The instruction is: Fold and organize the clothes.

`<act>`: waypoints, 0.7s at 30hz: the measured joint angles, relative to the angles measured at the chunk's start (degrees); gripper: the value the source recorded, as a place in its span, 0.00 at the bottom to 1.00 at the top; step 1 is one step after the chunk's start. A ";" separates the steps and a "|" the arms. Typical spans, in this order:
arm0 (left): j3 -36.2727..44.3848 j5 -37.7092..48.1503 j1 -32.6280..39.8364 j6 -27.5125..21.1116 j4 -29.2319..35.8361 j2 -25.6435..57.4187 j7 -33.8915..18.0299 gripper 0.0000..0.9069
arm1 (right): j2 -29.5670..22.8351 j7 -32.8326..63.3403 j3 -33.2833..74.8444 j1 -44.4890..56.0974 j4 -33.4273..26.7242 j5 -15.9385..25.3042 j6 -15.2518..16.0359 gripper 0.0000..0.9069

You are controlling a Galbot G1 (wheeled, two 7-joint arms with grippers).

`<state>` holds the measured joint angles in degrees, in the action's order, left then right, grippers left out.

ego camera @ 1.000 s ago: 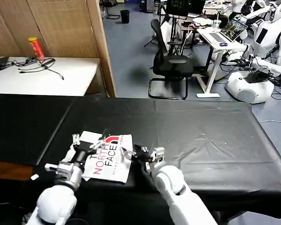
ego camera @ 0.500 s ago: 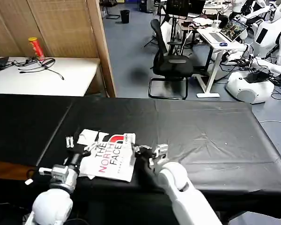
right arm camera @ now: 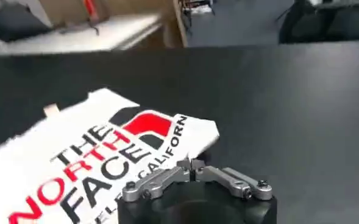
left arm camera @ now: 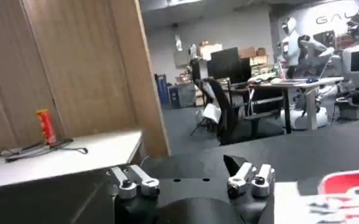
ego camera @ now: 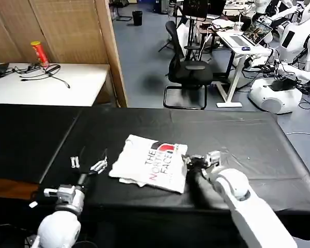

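Head view: folded white T-shirt (ego camera: pixel 152 164) lies logo-up near middle of the black table (ego camera: pixel 237 150), w/ right gripper (ego camera: pixel 192 163) at its right edge and left gripper (ego camera: pixel 88 164) apart to the shirt's left, fingers spread, holding nothing. Left wrist view: left gripper (left arm camera: pixel 191 179) released over the table, shirt's red logo at the frame edge. Right wrist view: right gripper (right arm camera: pixel 194 167) has fingertips pinched together just beside the T-shirt (right arm camera: pixel 88 164) edge; can't tell if cloth is caught.
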<state>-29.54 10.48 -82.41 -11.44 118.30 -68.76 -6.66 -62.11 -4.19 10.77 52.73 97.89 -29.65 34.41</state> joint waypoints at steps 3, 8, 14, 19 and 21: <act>0.11 -0.51 -0.03 0.20 -0.47 -0.56 -0.01 0.97 | 0.37 -0.26 -0.19 -1.25 -1.87 2.58 -3.64 0.14; 0.17 -0.77 0.17 0.59 -1.24 -1.31 0.01 0.97 | 1.35 -1.26 0.74 -0.67 -2.21 4.68 -6.11 0.97; 0.39 -0.42 0.55 -0.02 -1.78 -1.46 -0.22 0.97 | 3.22 -0.39 3.82 4.47 3.25 8.17 -3.46 0.97; 1.48 2.68 0.11 -1.42 -1.10 -1.05 -2.30 0.97 | 4.17 2.22 8.65 11.19 11.20 7.77 -4.98 0.97; 1.86 3.75 -0.34 -0.10 -0.94 -0.78 -2.31 0.97 | 4.10 3.77 10.88 14.18 14.19 8.46 -7.61 0.97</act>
<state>-27.68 14.24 -82.75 -11.55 117.36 -69.54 -8.97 -58.01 -0.42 21.65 66.91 112.08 -21.18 26.80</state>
